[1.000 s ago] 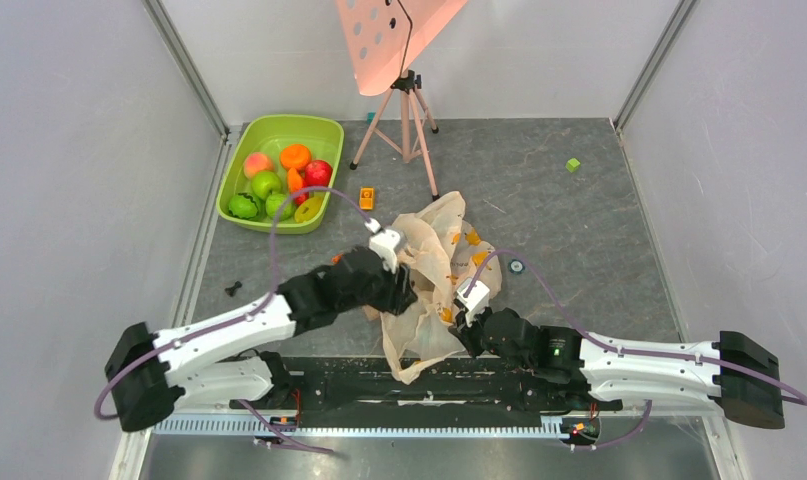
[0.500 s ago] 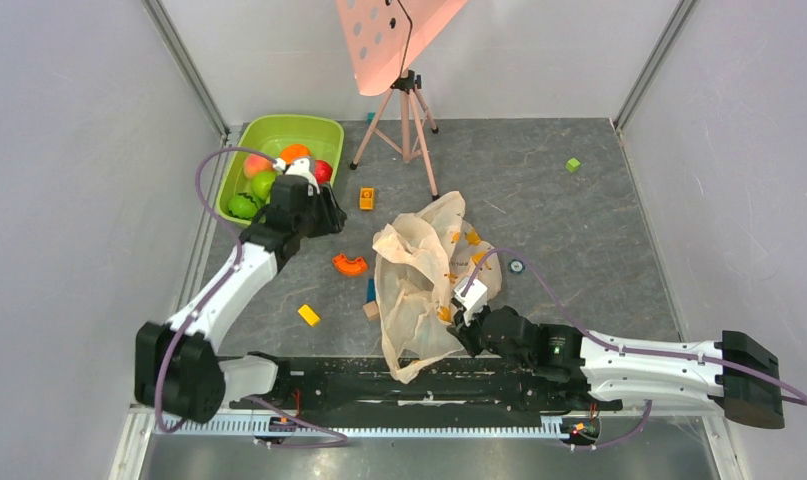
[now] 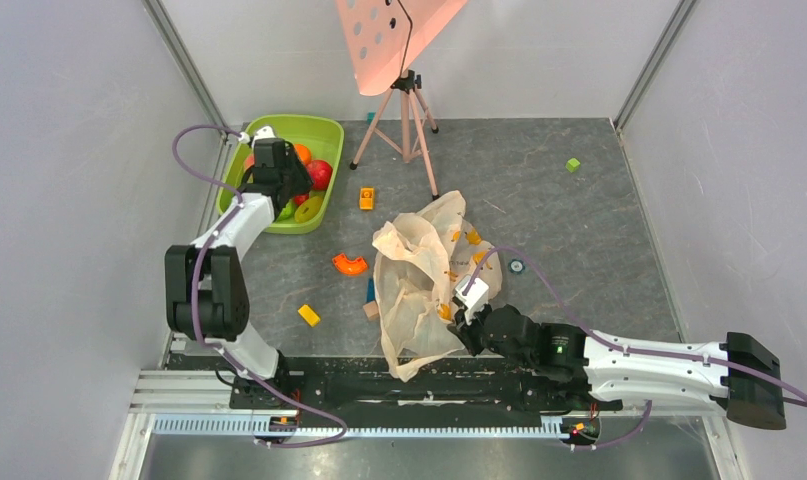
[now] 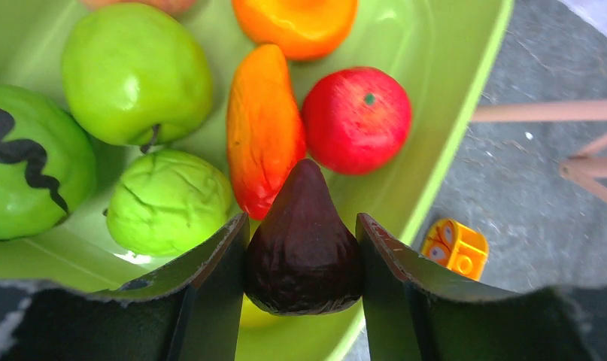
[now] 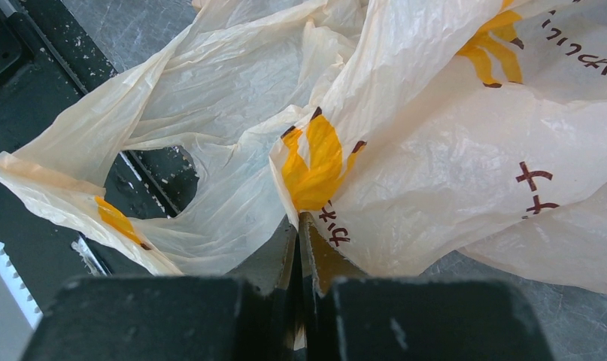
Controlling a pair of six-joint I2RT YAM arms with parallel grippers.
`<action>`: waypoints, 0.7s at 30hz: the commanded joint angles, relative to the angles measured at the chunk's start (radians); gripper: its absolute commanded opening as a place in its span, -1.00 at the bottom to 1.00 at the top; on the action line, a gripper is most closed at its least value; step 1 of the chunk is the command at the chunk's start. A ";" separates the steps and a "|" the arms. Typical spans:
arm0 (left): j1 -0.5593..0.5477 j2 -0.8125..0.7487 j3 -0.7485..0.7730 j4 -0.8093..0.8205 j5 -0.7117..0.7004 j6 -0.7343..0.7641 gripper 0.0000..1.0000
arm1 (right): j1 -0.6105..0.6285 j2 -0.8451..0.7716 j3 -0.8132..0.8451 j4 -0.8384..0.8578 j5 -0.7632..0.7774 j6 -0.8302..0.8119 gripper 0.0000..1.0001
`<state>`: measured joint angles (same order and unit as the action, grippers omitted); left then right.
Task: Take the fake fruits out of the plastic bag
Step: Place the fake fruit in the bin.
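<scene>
My left gripper (image 3: 282, 184) is over the lime-green tub (image 3: 324, 131) at the back left. In the left wrist view it (image 4: 304, 229) is shut on a dark purple fake fruit (image 4: 304, 244), held above the tub's inside. Below lie a green apple (image 4: 135, 71), a red apple (image 4: 356, 119), a long orange fruit (image 4: 261, 128), a wrinkled green fruit (image 4: 168, 201) and others. My right gripper (image 3: 460, 318) is shut on a fold of the pale peach plastic bag (image 3: 419, 280), which fills the right wrist view (image 5: 435, 150) around the gripper (image 5: 298, 222). What the bag holds is hidden.
A tripod (image 3: 407, 110) with a peach board stands at the back. Loose on the floor are an orange arc piece (image 3: 349, 264), a yellow block (image 3: 308, 315), an orange block (image 3: 366, 198), a green block (image 3: 573, 165) and a small black ring (image 3: 517, 266).
My left arm has swung from the bag in the middle to the green tub at the back left, with the dark fruit in its jaws. My right gripper has stayed shut on the bag.
</scene>
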<state>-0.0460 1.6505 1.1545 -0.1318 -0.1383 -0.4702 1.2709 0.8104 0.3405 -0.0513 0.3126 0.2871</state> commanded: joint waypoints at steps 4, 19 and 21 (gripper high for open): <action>0.014 0.093 0.076 0.027 -0.077 -0.018 -0.10 | 0.005 0.011 0.040 -0.008 0.018 0.001 -0.93; 0.044 0.032 0.076 -0.020 0.011 -0.090 0.99 | 0.005 -0.014 0.154 -0.073 0.069 -0.032 -0.96; 0.081 -0.021 0.026 0.031 0.101 -0.130 0.99 | 0.006 -0.003 0.192 -0.096 0.072 -0.048 -0.97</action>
<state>-0.0105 1.7580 1.2228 -0.1677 -0.1570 -0.5014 1.2724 0.8043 0.4305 -0.1307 0.3477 0.2741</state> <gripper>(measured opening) 0.993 0.022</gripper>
